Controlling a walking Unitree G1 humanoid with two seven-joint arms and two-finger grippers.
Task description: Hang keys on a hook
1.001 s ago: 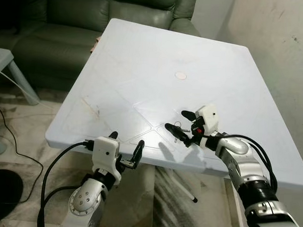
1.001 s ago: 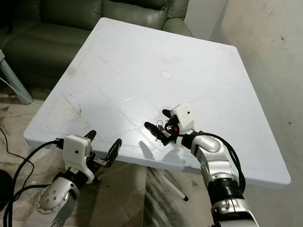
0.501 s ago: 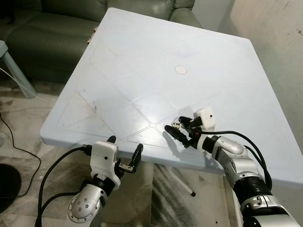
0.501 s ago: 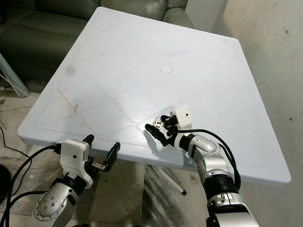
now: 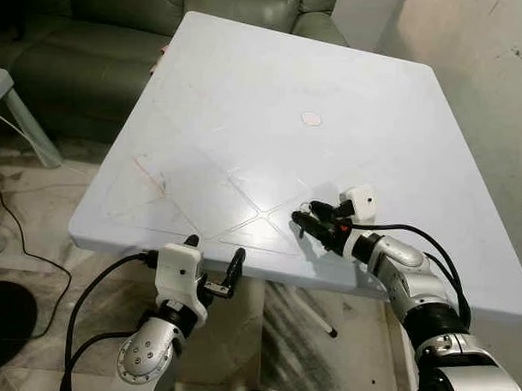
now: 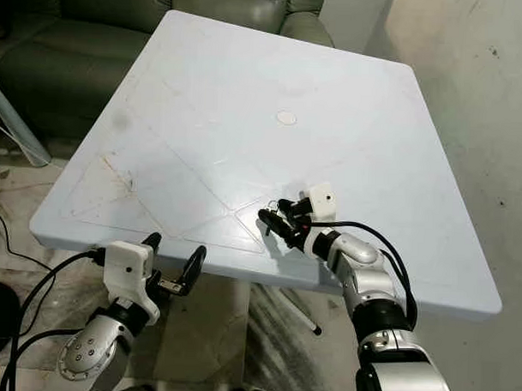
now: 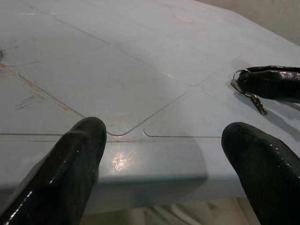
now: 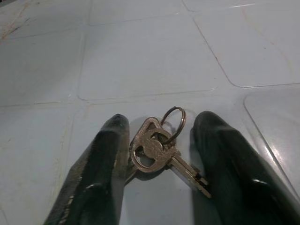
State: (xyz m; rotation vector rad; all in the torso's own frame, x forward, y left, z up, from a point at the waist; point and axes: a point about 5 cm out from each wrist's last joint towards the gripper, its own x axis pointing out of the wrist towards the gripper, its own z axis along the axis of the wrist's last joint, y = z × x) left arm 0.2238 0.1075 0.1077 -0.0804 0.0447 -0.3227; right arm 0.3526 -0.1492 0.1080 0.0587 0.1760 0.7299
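A green sofa (image 5: pixel 121 36) stands well beyond both grippers, past the far edge of the white table (image 5: pixel 247 101), which stretches ahead of them and carries the work. No hook can be made out in these pictures, so the hanging step looks some way off; the job in hand appears to be getting the keys off the flat top.

The right gripper (image 5: pixel 316 225) lies low on the table near its front edge, fingers pointing inward across the surface, probably because a thin bunch lying flat can only be caught from the sides. In the right wrist view its two black fingers (image 8: pixel 101 159) sit either side of the keys (image 8: pixel 159 150), closing in on them. One finger touches the key heads, the other stands just beside the ring, so the pinch looks nearly made but not yet firm.

The left gripper (image 5: pixel 214 261) hangs at about table-top height by the front edge, fingers spread and empty, well apart from the keys, apparently waiting.
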